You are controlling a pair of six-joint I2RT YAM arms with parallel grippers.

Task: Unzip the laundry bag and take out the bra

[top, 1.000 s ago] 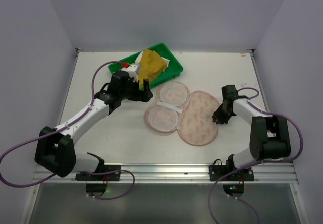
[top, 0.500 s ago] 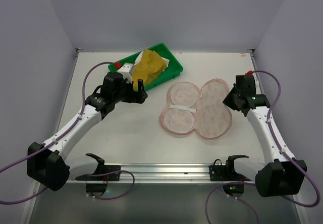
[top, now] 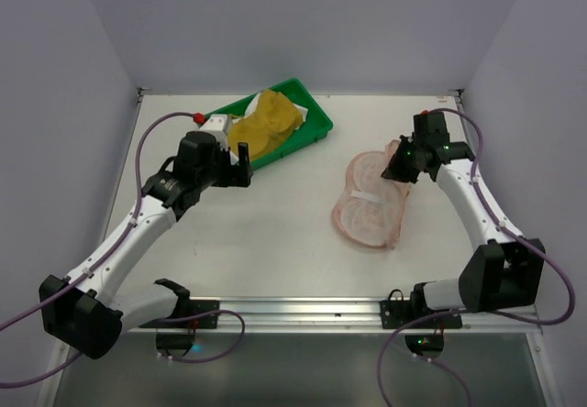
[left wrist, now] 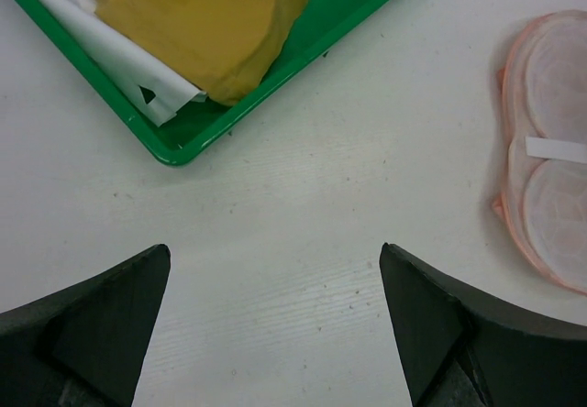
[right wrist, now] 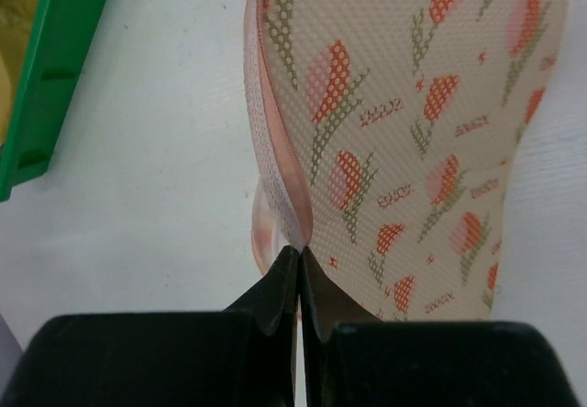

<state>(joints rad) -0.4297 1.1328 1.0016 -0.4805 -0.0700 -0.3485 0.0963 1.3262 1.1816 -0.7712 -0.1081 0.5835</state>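
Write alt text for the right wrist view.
The right gripper, jaws shut, pinches the pink-trimmed edge of the laundry bag, whose flower-printed mesh panel fills the view ahead. A green tray sits at the left edge, on a white table.

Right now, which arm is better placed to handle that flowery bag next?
The right. The right gripper is pinched shut on the laundry bag at its pink edge, holding one half up. The left gripper hangs open over the table beside the green tray, apart from the bag.
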